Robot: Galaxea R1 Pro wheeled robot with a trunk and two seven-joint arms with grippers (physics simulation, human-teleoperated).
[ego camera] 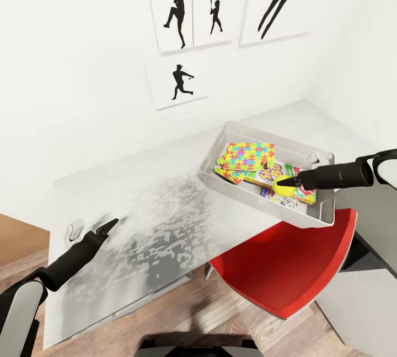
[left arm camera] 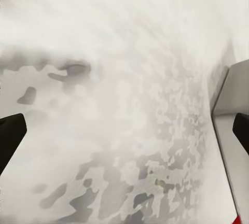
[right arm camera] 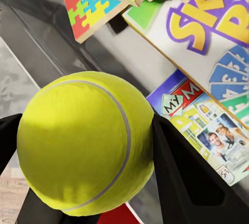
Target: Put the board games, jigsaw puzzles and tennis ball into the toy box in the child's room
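A grey toy box (ego camera: 326, 211) sits at the table's right end, overhanging a red chair. Inside lie two colourful jigsaw puzzles (ego camera: 248, 157) and board games (ego camera: 270, 172). My right gripper (ego camera: 285, 182) hangs over the box, shut on a yellow tennis ball (right arm camera: 83, 141). In the right wrist view the ball sits between the black fingers (right arm camera: 181, 167), above a jigsaw puzzle (right arm camera: 93, 6), a Skip-Bo style board game (right arm camera: 207, 42) and another board game (right arm camera: 207, 130). My left gripper (ego camera: 108, 227) hovers over the table's left part, open with nothing between its fingers (left arm camera: 10, 138).
The white mottled table (ego camera: 143, 208) stands against a wall with black silhouette pictures (ego camera: 177, 15). A red chair (ego camera: 286, 269) is tucked under the table's right end. A small grey part of my arm shows near the left gripper. Wooden floor (ego camera: 187, 318) lies below.
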